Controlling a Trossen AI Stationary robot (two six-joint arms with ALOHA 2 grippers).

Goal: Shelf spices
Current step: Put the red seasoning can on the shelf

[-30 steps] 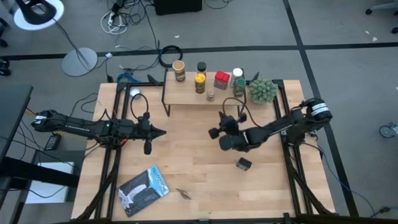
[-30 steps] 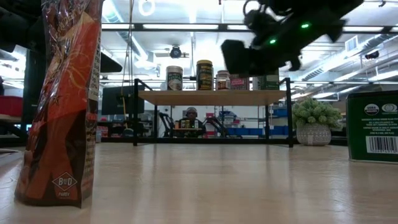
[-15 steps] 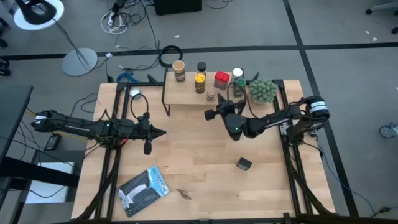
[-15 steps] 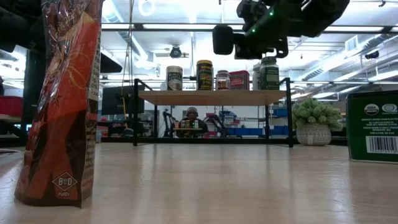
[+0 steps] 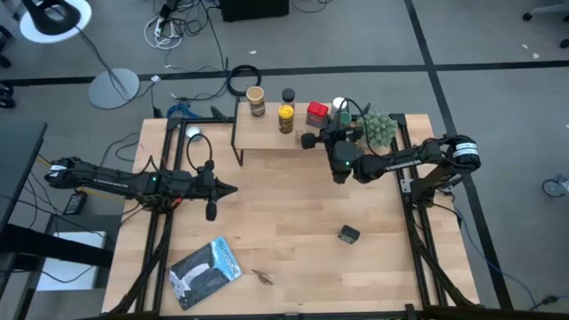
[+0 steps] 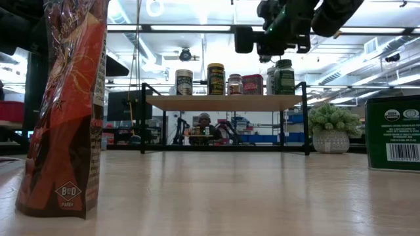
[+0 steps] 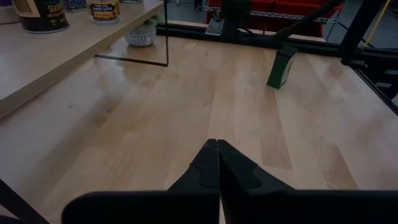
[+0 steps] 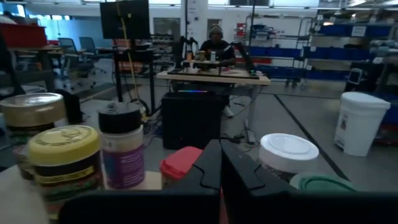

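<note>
Spices (image 5: 286,116) cluster on the shelf (image 5: 267,135) at upper centre of the high view; one green tin (image 5: 349,235) lies lower right. Right gripper (image 5: 322,135), shut and empty, hovers over the shelf's right end, probably after placing. Left gripper (image 5: 233,188) waits at left, shut. Low view: jars line the shelf (image 6: 223,101).

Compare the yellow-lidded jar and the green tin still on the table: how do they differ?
The yellow-lidded jar is round and stands on the shelf among other spices; the green tin is boxy and stands alone on the tabletop, well in front of the shelf. The jar's lid is yellow, the tin is dark green. Both stand upright.
</note>
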